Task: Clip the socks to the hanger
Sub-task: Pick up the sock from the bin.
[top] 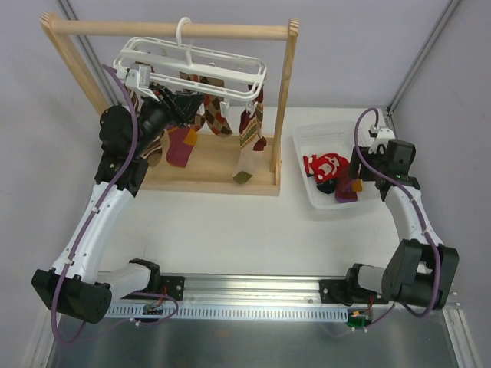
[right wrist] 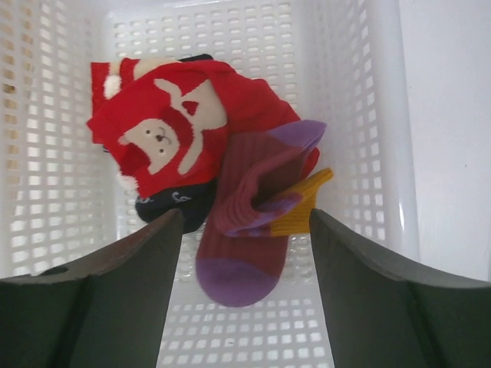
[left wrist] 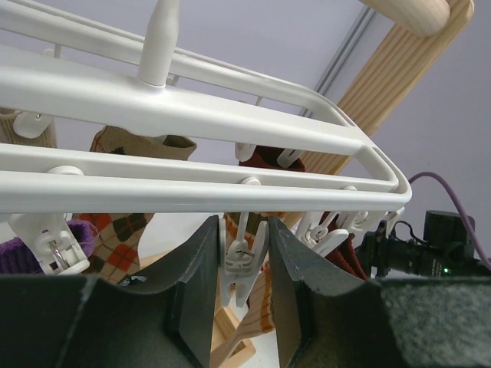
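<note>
While the top view shows the white hanger point(top: 192, 65) hooked on the wooden rack point(top: 169, 29) at back left, only the left wrist view shows what the left gripper point(left wrist: 244, 257) does: both fingers clenched on 1 white clip point(left wrist: 242, 264) dangling under the hanger's front rail. From above that gripper is just a dark mass under the frame, grip unreadable. Top view has 3 socks plainly hanging: magenta sock point(top: 180, 148) at left, argyle sock point(top: 217, 115) in the middle, wavy-striped sock point(top: 249, 146) at right, toe down near the rack base. Left wrist view catches the argyle and a purple bit at its left edge. Right gripper point(right wrist: 244, 222) hovers over the white basket point(right wrist: 360, 92) at the right of the table, jaws spread wide, nothing held. Right wrist view: red sock point(right wrist: 165, 134) with a white bear mark lies on a dark sock point(right wrist: 173, 205), purple sock point(right wrist: 238, 268) with a yellow band crumpled beside it, straight below the gap between the fingers. Top view shows the same pile small, the arm covering part of it
</note>
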